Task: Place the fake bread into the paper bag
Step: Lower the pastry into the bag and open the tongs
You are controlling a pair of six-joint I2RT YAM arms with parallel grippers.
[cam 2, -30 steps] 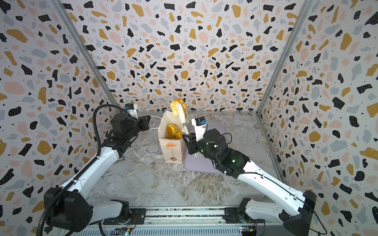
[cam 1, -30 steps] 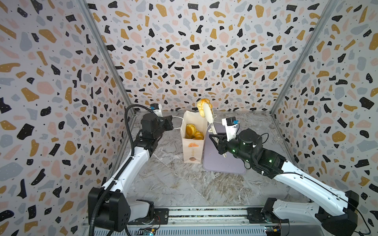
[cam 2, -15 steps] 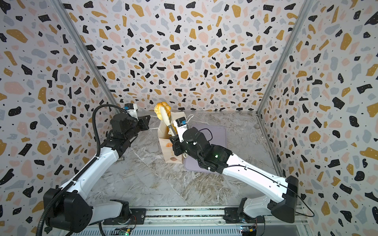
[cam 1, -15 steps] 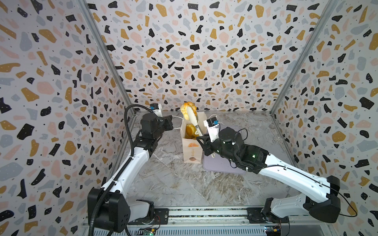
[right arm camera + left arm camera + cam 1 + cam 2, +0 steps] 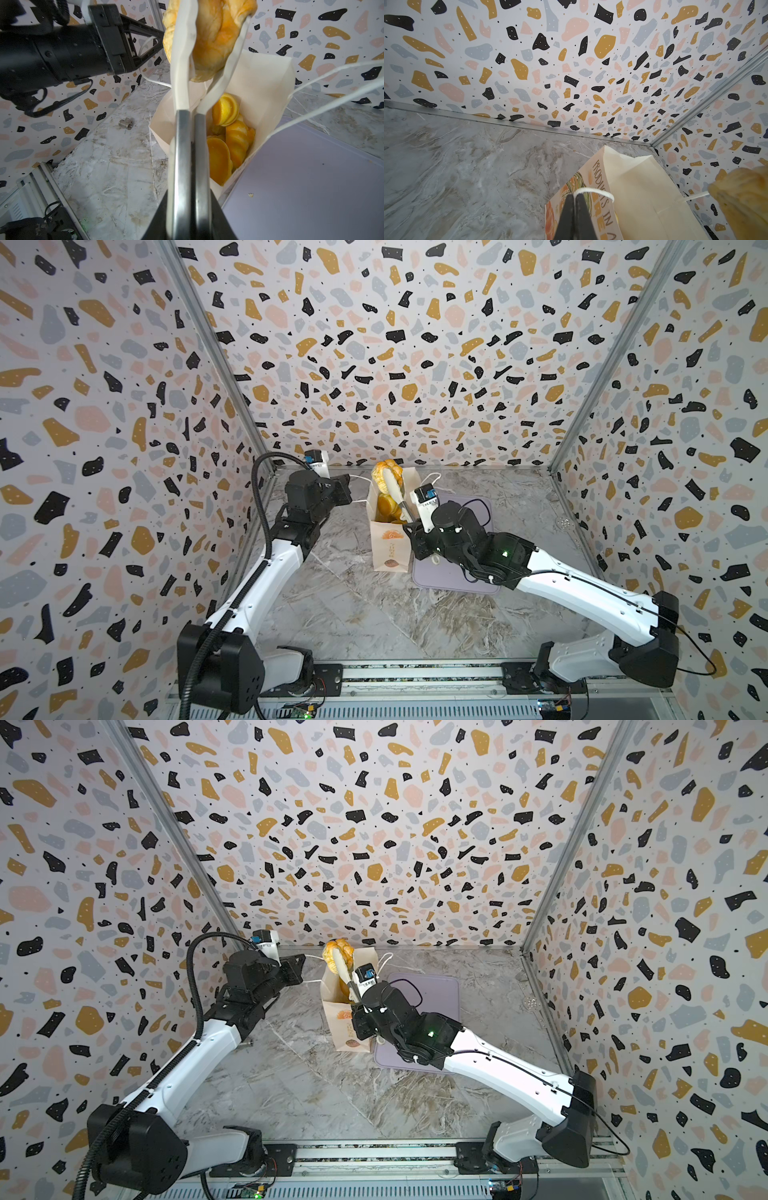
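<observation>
The cream paper bag (image 5: 388,545) (image 5: 344,1029) stands upright and open left of a lilac tray. My left gripper (image 5: 348,489) (image 5: 574,195) is shut on its white string handle (image 5: 598,190), pulling that side outward. My right gripper (image 5: 415,527) (image 5: 190,207) is shut on white and steel tongs (image 5: 182,72). The tongs pinch a golden plaited piece of fake bread (image 5: 386,473) (image 5: 338,952) (image 5: 216,37) just above the bag's mouth. Several glossy orange breads (image 5: 228,135) lie inside the bag.
The flat lilac tray (image 5: 484,510) (image 5: 311,176) lies right of the bag, under my right arm, with a crumb on it. A small metal fitting (image 5: 126,123) lies on the marble table left of the bag. A small clear object (image 5: 564,522) sits near the right wall.
My right arm has swung the tongs and bread leftward from above the bag's right edge to over the bag's mouth, then slightly down. The left gripper has held the handle still.
</observation>
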